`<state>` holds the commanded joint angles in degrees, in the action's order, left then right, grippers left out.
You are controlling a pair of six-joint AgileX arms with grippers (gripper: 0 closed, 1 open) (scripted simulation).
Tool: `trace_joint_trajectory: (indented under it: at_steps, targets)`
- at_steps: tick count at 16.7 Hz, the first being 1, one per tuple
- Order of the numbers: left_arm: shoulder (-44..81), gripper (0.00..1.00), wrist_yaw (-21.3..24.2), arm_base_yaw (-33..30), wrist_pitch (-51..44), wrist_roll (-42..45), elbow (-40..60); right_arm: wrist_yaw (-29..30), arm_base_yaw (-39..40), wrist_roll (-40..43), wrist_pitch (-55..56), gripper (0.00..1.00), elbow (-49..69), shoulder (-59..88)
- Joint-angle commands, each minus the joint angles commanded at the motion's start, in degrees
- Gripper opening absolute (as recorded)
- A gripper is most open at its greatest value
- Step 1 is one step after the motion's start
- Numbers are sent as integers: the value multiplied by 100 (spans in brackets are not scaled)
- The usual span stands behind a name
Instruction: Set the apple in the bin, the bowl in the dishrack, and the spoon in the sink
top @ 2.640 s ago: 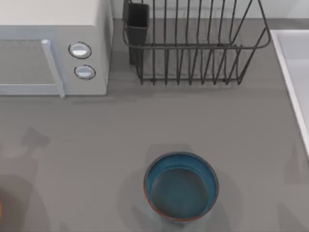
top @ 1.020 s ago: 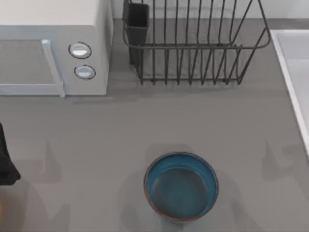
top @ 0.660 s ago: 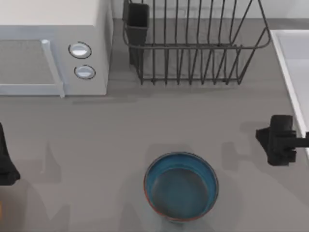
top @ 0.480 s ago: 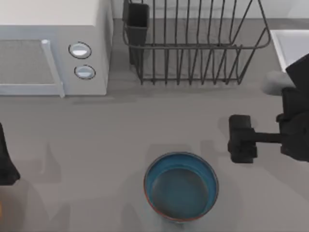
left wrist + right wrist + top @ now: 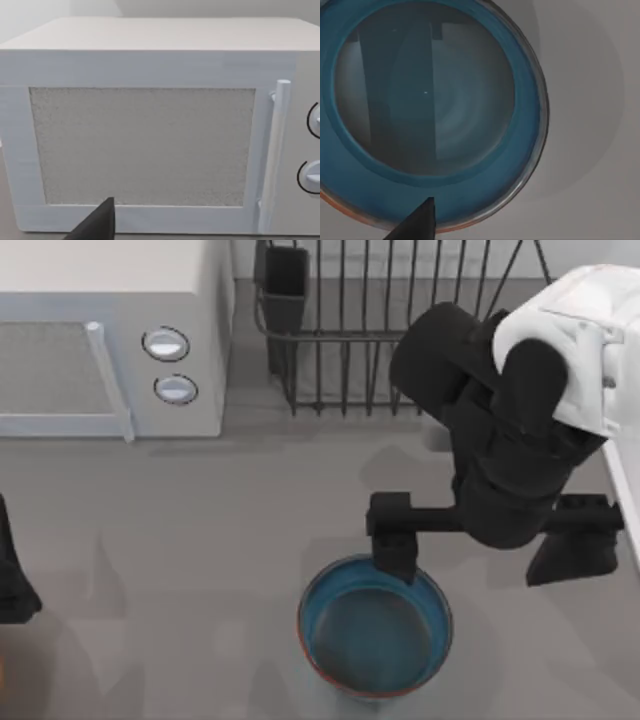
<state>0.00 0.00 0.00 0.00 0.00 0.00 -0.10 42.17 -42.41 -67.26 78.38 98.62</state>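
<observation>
1. Grey desk (image 5: 250,510) fills the scene from above, with a white microwave with two round knobs (image 5: 110,340) at 10 o'clock and a large dark wire dishrack (image 5: 350,330) at 12 o'clock.
2. A wide round bowl, blue inside with a reddish-brown rim (image 5: 375,628), stands upright on the desk at about 6 o'clock, well short of the dishrack it belongs in.
3. My right gripper (image 5: 395,540) hangs over the bowl's far rim, probably lined up there because the rim is the only thin edge to pinch. I cannot tell whether its fingers are open or closed.
4. In the right wrist view the bowl's blue inside (image 5: 435,100) lies directly below, empty.
5. My left arm (image 5: 12,580) sits parked at 9 o'clock, facing the microwave door (image 5: 142,145); I cannot tell the state of its fingers either.
</observation>
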Motion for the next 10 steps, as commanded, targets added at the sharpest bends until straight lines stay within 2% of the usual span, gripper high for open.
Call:
trace_joint_trajectory:
  at_steps: [10]
  targets:
    - [0,100,0,0,0,0,0,12,-13,-44,33,100,38,342]
